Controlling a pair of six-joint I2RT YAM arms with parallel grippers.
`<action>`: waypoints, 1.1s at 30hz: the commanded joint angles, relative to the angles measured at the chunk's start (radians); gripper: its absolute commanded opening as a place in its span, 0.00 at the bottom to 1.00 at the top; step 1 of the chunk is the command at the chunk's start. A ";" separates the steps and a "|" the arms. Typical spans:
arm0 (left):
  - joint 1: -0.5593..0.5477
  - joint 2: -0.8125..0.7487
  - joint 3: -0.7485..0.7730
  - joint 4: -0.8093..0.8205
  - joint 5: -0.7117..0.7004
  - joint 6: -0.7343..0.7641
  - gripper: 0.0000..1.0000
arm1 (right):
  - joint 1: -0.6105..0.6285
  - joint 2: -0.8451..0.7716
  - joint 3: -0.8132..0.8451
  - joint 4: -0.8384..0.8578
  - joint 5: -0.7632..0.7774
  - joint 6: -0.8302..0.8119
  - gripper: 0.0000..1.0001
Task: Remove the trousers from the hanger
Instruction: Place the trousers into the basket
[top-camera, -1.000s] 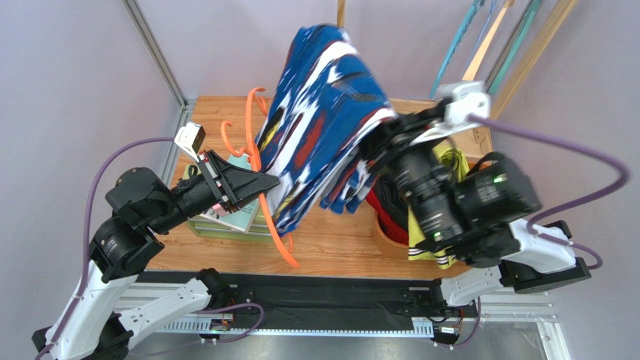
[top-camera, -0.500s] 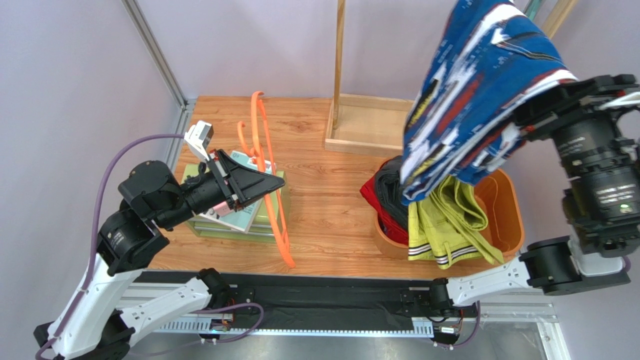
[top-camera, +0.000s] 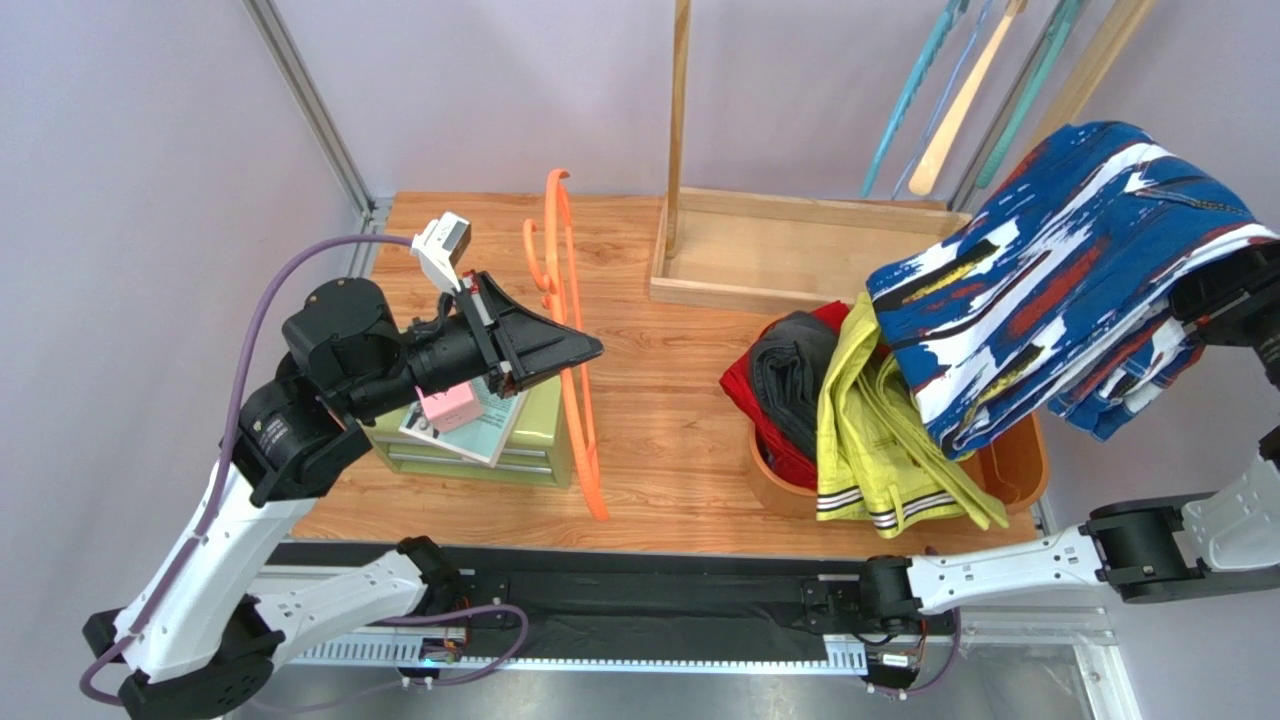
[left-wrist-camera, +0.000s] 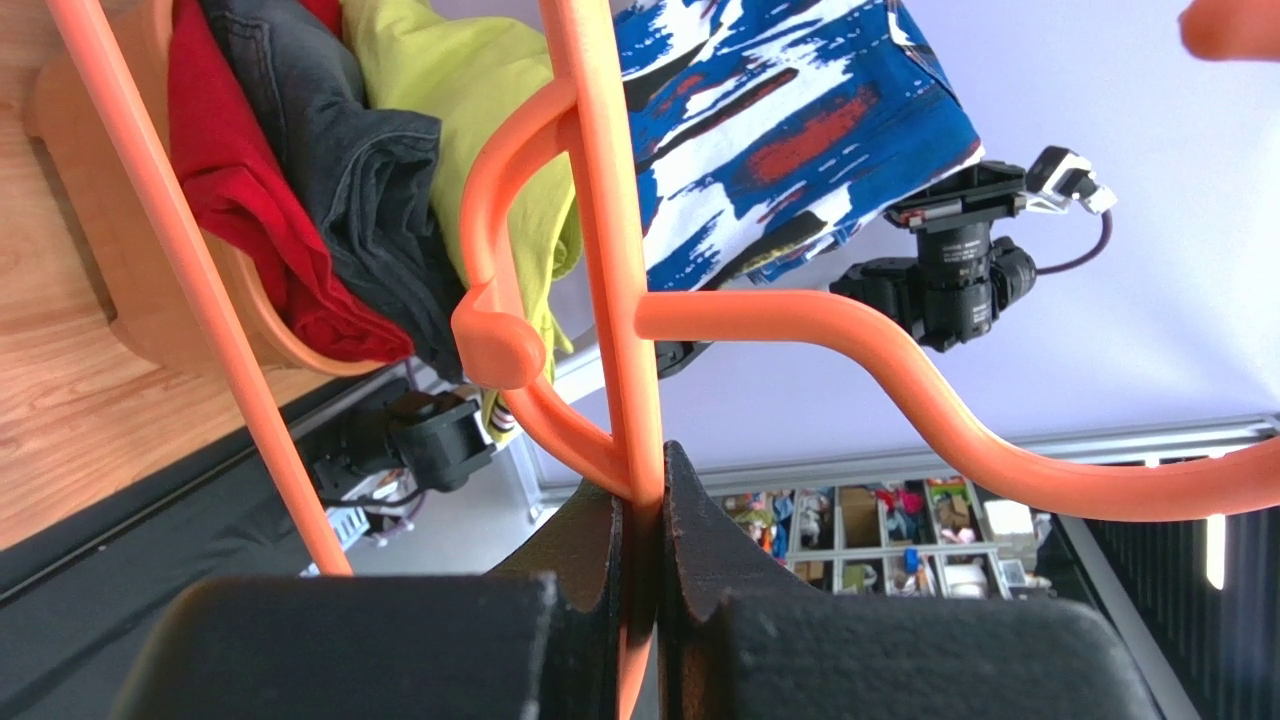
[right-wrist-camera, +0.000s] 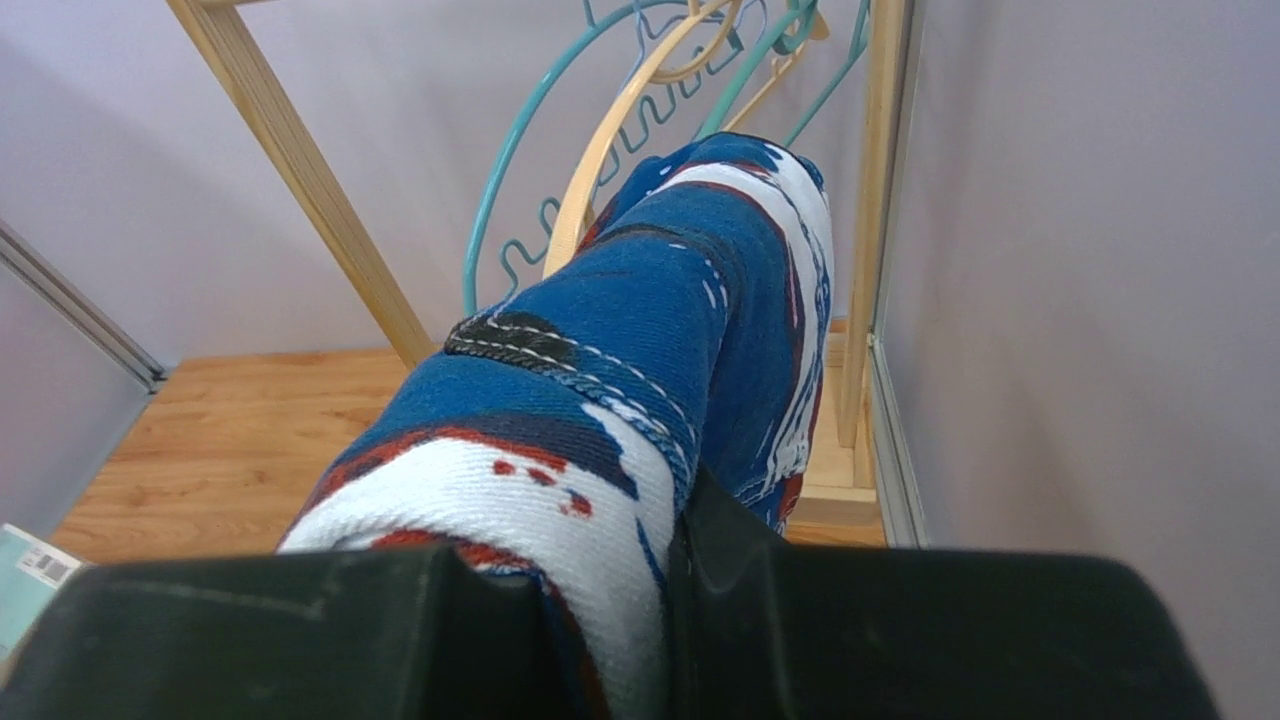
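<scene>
My left gripper (top-camera: 580, 348) is shut on the bare orange hanger (top-camera: 568, 285) and holds it upright over the table's left half. In the left wrist view the hanger's bar (left-wrist-camera: 604, 270) is pinched between the black fingers (left-wrist-camera: 594, 548). At the far right, my right gripper (top-camera: 1220, 288) is shut on the navy blue and white patterned trousers (top-camera: 1052, 293), which hang in the air above the orange basket (top-camera: 1028, 468). The right wrist view shows that cloth (right-wrist-camera: 646, 345) bunched between the jaws. Red (top-camera: 748, 393), black (top-camera: 787, 375) and yellow-green (top-camera: 863, 420) trousers lie in the basket.
A book on a green box (top-camera: 481, 438) sits under the left arm. A wooden rack base (top-camera: 781, 255) with its upright post (top-camera: 679, 105) stands at the back. Teal and wooden hangers (top-camera: 950, 105) hang at the back right, close to the right arm.
The right arm swung the blue patterned trousers off the hanger and far to the right, over the basket. The left arm moved the now bare hanger slightly right and back.
</scene>
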 joint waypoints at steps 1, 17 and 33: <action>0.000 0.004 0.044 0.047 0.034 0.020 0.00 | 0.000 -0.027 -0.061 -0.059 0.012 0.001 0.00; 0.000 -0.010 0.033 0.047 0.031 0.014 0.00 | -0.009 0.105 0.181 0.155 -0.139 -0.400 0.00; 0.000 -0.014 0.007 0.059 0.050 0.007 0.00 | 0.148 -0.338 -0.680 -0.192 0.174 0.693 0.01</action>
